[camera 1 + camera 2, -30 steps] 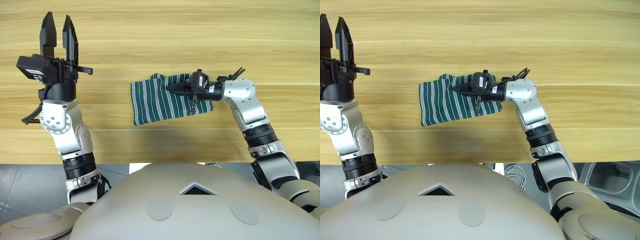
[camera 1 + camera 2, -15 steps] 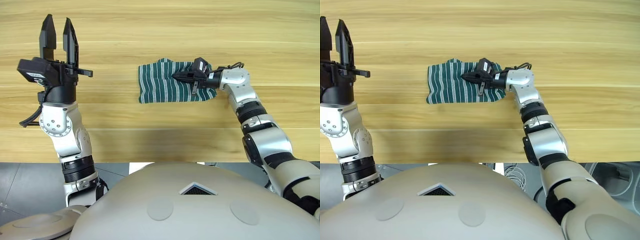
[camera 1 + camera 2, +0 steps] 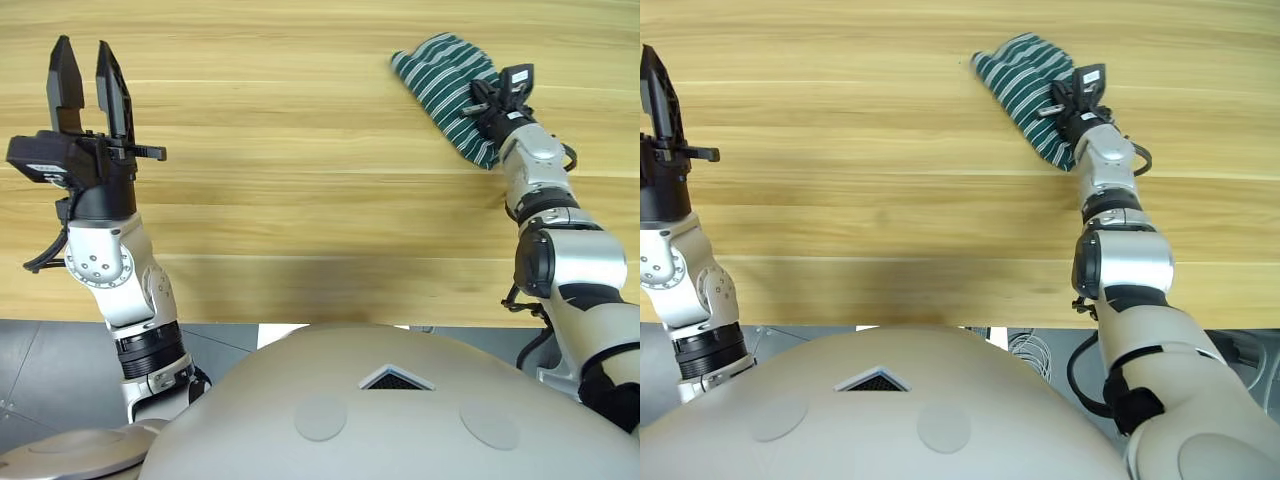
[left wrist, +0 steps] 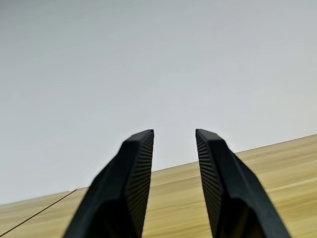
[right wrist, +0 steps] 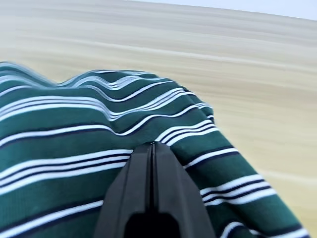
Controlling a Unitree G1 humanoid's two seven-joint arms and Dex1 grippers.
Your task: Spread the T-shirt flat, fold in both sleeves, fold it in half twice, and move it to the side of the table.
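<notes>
The folded green striped T-shirt is on the wooden table, far from the near edge, over on the right side. The right gripper is closed tight on the cloth. The left gripper is up over the left side, fingers apart, holding nothing.

A light wooden tabletop with long plank seams running side to side carries a folded, somewhat bunched T-shirt, dark green with thin white stripes, lying toward its far right part.
</notes>
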